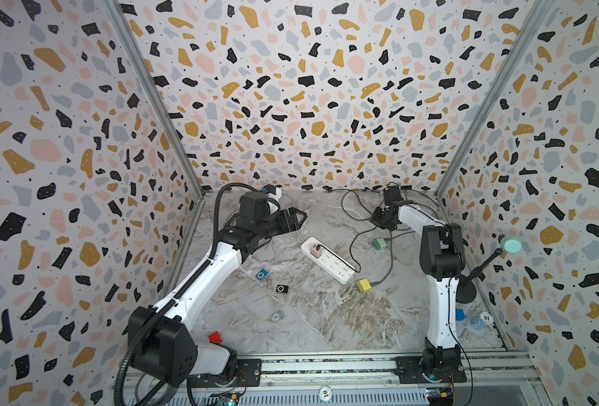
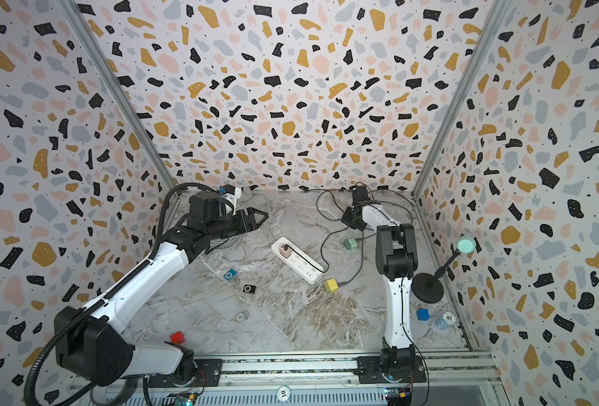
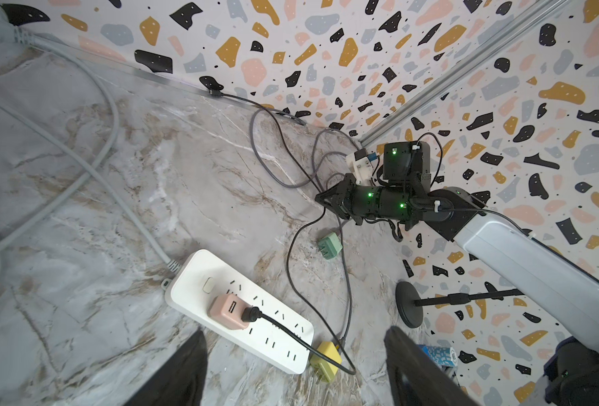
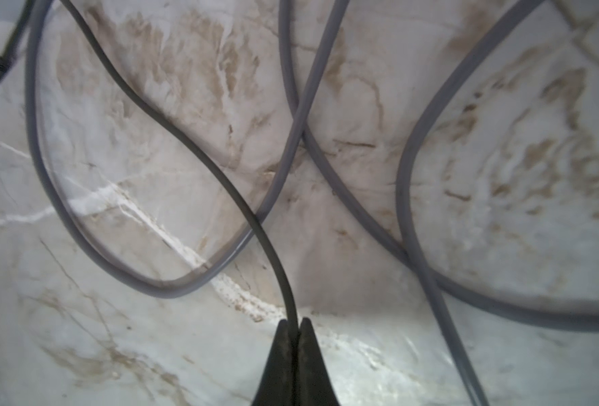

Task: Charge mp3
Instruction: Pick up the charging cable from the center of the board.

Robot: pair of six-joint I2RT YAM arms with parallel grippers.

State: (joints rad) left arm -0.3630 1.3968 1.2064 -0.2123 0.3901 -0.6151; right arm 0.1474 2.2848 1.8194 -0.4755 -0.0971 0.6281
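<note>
Right wrist | right claw (image 4: 294,321) clamped on dark cable (image 4: 199,154) | left claw (image 3: 295,330) apart | blue mp3 (image 1: 262,274) seemingly square

In both top views the left arm (image 1: 203,277) at lower left has white shells, black joint housings and a ribbed black conduit (image 1: 215,225). The right arm (image 1: 437,309) at lower right matches, with a thin black cable (image 1: 450,302) down its white link. Green lights (image 3: 370,194) dot its black wrist.
</note>
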